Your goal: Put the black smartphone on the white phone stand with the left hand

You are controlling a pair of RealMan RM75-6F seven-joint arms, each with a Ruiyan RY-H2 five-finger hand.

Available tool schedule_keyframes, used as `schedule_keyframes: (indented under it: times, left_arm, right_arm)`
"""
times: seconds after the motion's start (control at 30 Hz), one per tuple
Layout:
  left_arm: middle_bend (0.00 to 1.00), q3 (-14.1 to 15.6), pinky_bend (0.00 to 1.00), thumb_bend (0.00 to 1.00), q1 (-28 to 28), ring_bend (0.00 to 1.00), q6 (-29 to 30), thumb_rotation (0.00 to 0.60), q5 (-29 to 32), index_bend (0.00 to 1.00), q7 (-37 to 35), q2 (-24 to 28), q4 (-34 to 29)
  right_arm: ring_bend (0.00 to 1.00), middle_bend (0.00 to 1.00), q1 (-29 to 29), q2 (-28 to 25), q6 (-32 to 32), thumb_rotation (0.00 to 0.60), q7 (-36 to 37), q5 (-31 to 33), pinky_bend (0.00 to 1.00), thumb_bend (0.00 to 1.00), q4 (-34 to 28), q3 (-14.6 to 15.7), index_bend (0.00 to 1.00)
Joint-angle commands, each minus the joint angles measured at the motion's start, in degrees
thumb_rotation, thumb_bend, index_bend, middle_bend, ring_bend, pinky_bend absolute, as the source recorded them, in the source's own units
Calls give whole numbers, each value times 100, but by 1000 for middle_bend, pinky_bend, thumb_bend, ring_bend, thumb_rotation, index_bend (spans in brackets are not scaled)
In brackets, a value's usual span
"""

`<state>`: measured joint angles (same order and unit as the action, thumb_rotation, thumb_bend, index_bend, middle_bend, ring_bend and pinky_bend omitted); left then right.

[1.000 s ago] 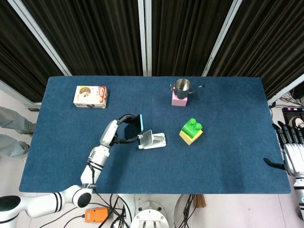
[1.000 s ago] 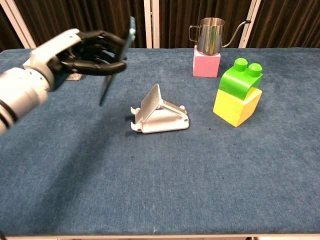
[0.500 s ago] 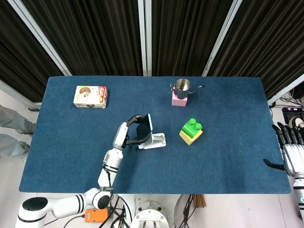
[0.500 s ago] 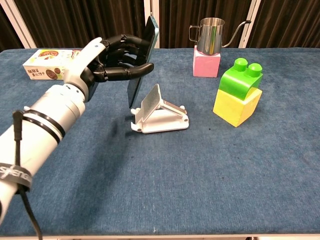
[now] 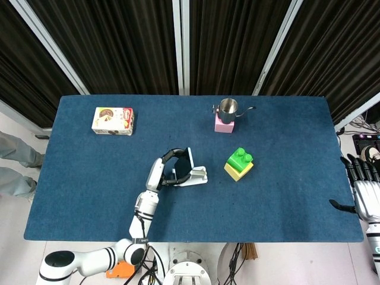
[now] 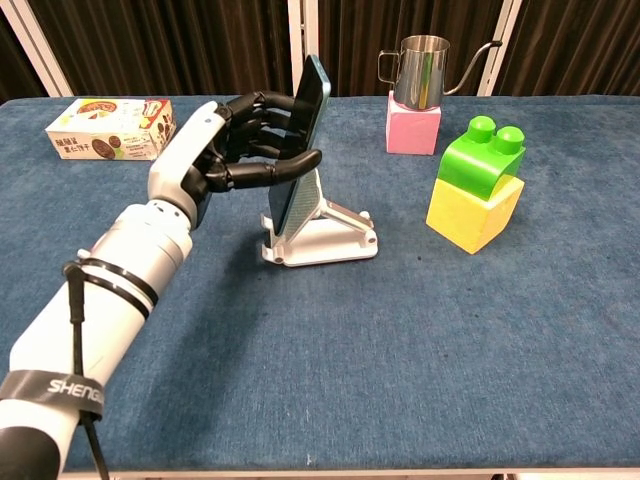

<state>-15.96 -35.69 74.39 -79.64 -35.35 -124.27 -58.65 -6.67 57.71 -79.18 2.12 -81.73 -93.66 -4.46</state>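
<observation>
My left hand (image 6: 245,145) (image 5: 169,169) grips the black smartphone (image 6: 304,140) (image 5: 186,162) with its fingers around the phone's edges. The phone stands upright on its short edge, tilted back, right over the sloped back of the white phone stand (image 6: 325,236) (image 5: 196,177). Whether its lower edge touches the stand I cannot tell. My right hand (image 5: 363,189) hangs off the table's right edge with its fingers spread and nothing in it.
A green brick on a yellow block (image 6: 477,188) stands right of the stand. A steel pitcher (image 6: 422,68) sits on a pink block (image 6: 412,126) behind it. A snack box (image 6: 108,128) lies at the far left on the blue table (image 6: 400,360).
My left hand carried the smartphone rightward from left of the stand until it came over the stand's back, lowering it slightly. The right hand stayed still.
</observation>
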Motion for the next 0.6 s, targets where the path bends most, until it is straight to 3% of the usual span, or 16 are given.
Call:
schedule_keyframes:
  times: [0.03, 0.6]
  left_arm:
    - [655, 26, 259, 271, 11, 483, 31, 600, -36, 580, -64, -97, 167]
    - [643, 61, 239, 256, 31, 467, -59, 600, -65, 560, -211, -326, 613]
  right_arm:
    - [0, 59, -6, 10, 14, 600, -3, 10, 91, 173, 9, -1, 0]
    - [0, 59, -8, 70, 58, 600, 46, 45, 91, 173, 72, 8, 0]
